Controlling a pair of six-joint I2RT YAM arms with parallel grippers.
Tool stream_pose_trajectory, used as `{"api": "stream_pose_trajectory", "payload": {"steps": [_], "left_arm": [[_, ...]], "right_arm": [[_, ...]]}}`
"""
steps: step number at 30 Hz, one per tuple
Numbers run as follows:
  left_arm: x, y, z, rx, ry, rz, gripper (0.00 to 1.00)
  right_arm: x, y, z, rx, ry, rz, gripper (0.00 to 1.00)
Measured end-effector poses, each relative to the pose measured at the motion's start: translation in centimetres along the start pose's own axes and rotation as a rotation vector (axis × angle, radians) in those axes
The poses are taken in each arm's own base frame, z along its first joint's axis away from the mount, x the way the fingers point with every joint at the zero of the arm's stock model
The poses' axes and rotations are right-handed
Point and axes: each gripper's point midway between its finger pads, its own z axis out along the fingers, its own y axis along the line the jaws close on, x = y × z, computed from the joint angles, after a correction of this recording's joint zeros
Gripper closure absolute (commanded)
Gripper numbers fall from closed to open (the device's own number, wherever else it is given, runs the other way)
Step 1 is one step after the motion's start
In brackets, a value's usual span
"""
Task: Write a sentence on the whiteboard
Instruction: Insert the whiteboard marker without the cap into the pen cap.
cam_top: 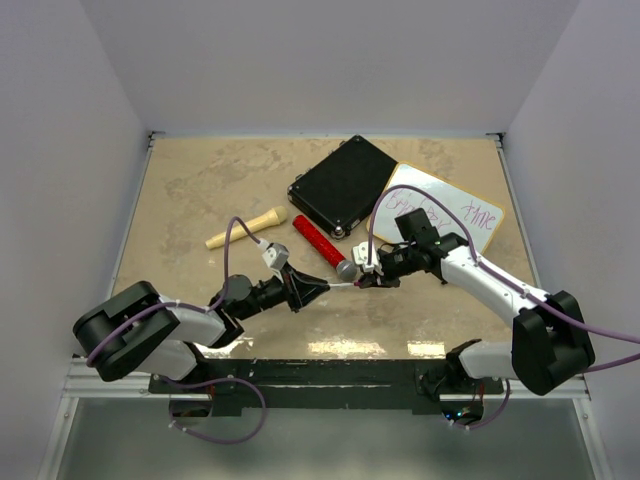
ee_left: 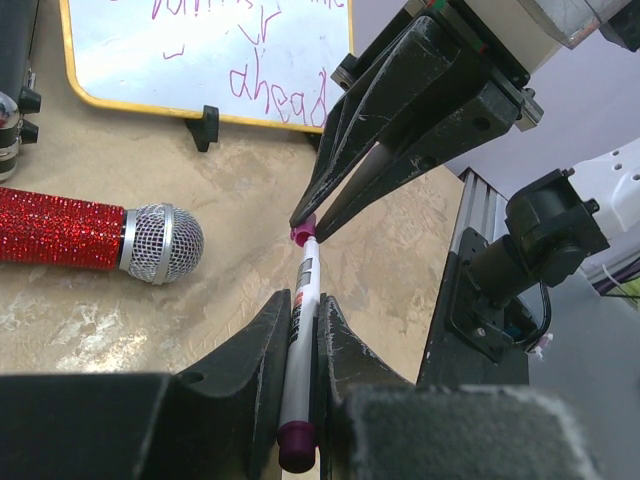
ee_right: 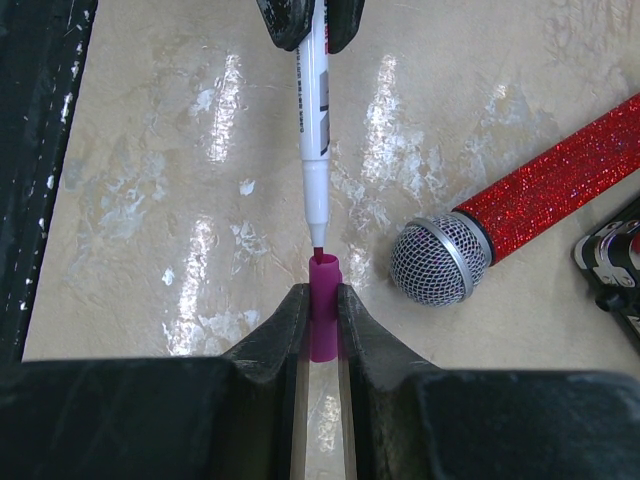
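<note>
Marbling in beige and cream is running across the tabletop (cam_top: 200, 180), which is catching pale glare along its near side. Plain white walls (cam_top: 320, 60) are closing it in at the left, back and right, and a metal rail (cam_top: 330, 372) is crossing the bottom of the top view. The whiteboard (cam_top: 455, 205) is lying at the upper right of the surface, its left end just beside the black case (cam_top: 343, 185) at upper centre. The sentence (cam_top: 478, 212) is showing in purple scrawl across its white face. A red glitter microphone (cam_top: 322, 243) is lying below the case, with its silver mesh head pointing toward the lower right. A cream-coloured cylinder (cam_top: 246, 228) is resting close by to the left of it. Near the middle of the frame the two arms are meeting tip to tip. The left gripper (ee_left: 303, 305) is pinching the white barrel of the marker (ee_right: 313, 110), jaws narrow around it. The right gripper (ee_right: 321, 298) is clamping the magenta cap (ee_right: 323, 272). The marker's tip is sitting right at the cap's mouth, above bare tabletop.
</note>
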Motion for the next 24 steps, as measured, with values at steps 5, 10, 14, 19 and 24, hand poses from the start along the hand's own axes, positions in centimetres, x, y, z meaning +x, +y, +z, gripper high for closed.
{"api": "stream_pose_trajectory", "payload": {"steps": [5, 10, 14, 19, 24], "left_arm": [[-0.08, -0.04, -0.06, -0.003, 0.001, 0.009, 1.0], [-0.79, -0.36, -0.15, 0.002, -0.019, 0.032, 1.0], [-0.83, -0.27, -0.18, -0.002, -0.019, 0.041, 1.0], [-0.55, -0.01, -0.22, -0.012, -0.008, 0.046, 1.0], [-0.41, 0.08, -0.24, -0.015, -0.003, 0.048, 1.0]], "right_arm": [[-0.01, -0.02, 0.0, 0.001, 0.0, 0.002, 0.99], [-0.05, -0.1, 0.01, 0.004, -0.002, 0.002, 0.99], [-0.05, -0.1, 0.01, 0.004, -0.002, 0.003, 0.99], [-0.05, -0.09, 0.01, 0.004, -0.002, 0.003, 0.99], [-0.05, -0.09, 0.01, 0.004, -0.002, 0.005, 0.99]]}}
